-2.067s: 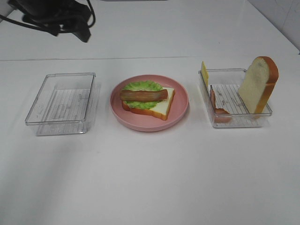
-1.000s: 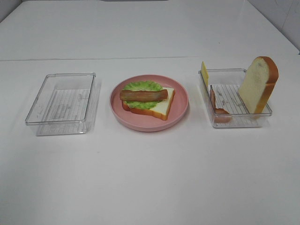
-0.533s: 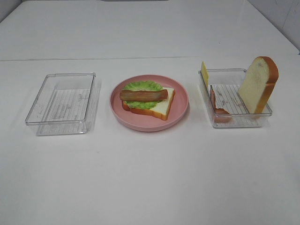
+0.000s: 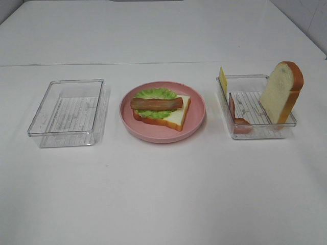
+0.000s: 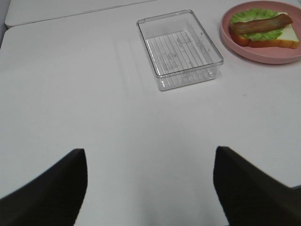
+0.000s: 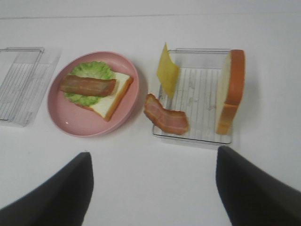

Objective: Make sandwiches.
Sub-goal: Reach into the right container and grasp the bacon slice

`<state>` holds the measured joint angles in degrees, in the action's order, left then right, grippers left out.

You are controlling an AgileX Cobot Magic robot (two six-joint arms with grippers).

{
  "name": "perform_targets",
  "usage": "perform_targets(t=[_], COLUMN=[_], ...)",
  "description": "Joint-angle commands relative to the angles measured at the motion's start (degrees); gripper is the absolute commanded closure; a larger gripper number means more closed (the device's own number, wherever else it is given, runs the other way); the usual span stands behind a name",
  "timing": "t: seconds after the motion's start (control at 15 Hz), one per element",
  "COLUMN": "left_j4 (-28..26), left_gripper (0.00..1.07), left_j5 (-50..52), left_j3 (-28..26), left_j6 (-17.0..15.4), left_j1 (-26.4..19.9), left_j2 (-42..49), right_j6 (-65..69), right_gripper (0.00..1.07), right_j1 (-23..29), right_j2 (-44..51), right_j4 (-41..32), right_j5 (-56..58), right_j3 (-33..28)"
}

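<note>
1. While neither arm shows in the high view, the wrist cameras give me both sets of jaws: the left gripper [image 5: 150,155] stands wide open over the bare table [image 4: 163,194], with nothing between its fingers.
2. I read the right gripper [image 6: 154,157] the same way: spread wide, holding nothing.
3. The half-built sandwich [image 4: 161,109] sits on the pink plate [image 4: 162,135] mid-table: a bread slice [image 4: 176,118] lying flat, lettuce [image 4: 153,94] on it, and one bacon strip [image 4: 156,103] across the top.
4. Right of the plate, the right tray [image 4: 258,132] holds an upright bread slice [image 4: 280,92], leaning at the side away from the plate.
5. A cheese slice [image 4: 223,79] stands tilted at that tray's plate-side wall; I cannot tell whether it is inside or outside.
6. A second bacon strip [image 4: 237,118] hangs over the same wall, nearer me.
7. Left of the plate, apart from it, stands the left tray [image 4: 64,134].
</note>
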<state>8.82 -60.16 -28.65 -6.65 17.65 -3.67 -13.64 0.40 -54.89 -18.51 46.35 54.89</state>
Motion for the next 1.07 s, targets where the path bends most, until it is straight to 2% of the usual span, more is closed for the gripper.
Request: perform_targets(t=[0.07,0.47,0.53,0.67,0.87,1.07], left_j4=[-0.69,-0.69,-0.69,-0.69,-0.69,-0.69], left_gripper=[0.35,0.35,0.35,0.35,0.35,0.35], left_j5=[0.11,0.11,0.11,0.11,0.11,0.11], left_j3=[0.11,0.11,0.11,0.11,0.11,0.11], left_j6=[-0.34,-0.34,-0.34,-0.34,-0.34,-0.34], left_j1=[0.11,0.11,0.11,0.11,0.11,0.11], left_j2=[0.46,0.46,0.46,0.46,0.46,0.46], right_j6=[-2.86,-2.18,-0.97,6.93,12.66,15.47], right_gripper=[0.38,0.38,0.38,0.38,0.38,0.38], right_j1=[-0.23,0.11,3.84,8.71,12.55,13.29], right_j2=[-11.34,-26.07,-30.77,-35.47,-41.37,-48.59], right_j4=[-5.33,-5.39,-2.52,2.46,7.51,6.93], right_j5=[6.53,11.57,12.32,12.38,12.38,12.38], right_j3=[9.11,20.4,23.49,25.78,28.42,31.8])
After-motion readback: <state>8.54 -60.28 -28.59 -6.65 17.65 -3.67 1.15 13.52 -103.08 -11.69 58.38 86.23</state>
